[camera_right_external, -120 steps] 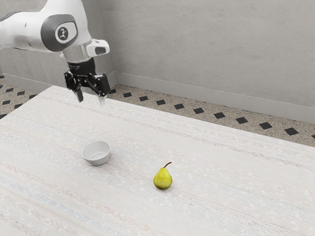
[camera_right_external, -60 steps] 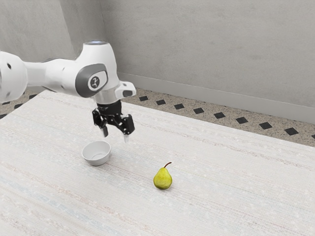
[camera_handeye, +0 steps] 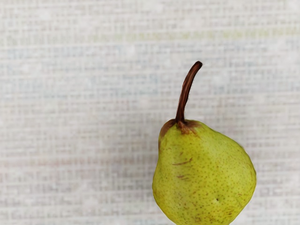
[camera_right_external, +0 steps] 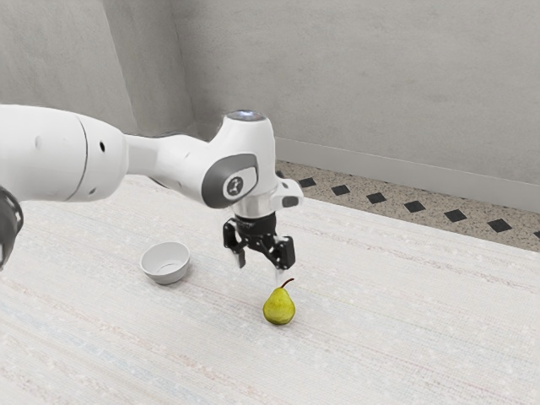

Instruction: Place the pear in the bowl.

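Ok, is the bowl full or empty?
Empty: the exterior view shows the bowl's bare inside, and the pear stands apart on the table.

the table (camera_right_external: 405, 337) is pale, with woven look and faint stripes. on it there stand one whitish bowl (camera_right_external: 166, 274) and, apart from it, one upright yellow-green pear (camera_right_external: 279, 308).

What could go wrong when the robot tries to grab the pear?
The open gripper might bump the pear's thin, curved stem, which sticks up. The pear is round and stands loose on the table, so a nudge could tip or roll it.
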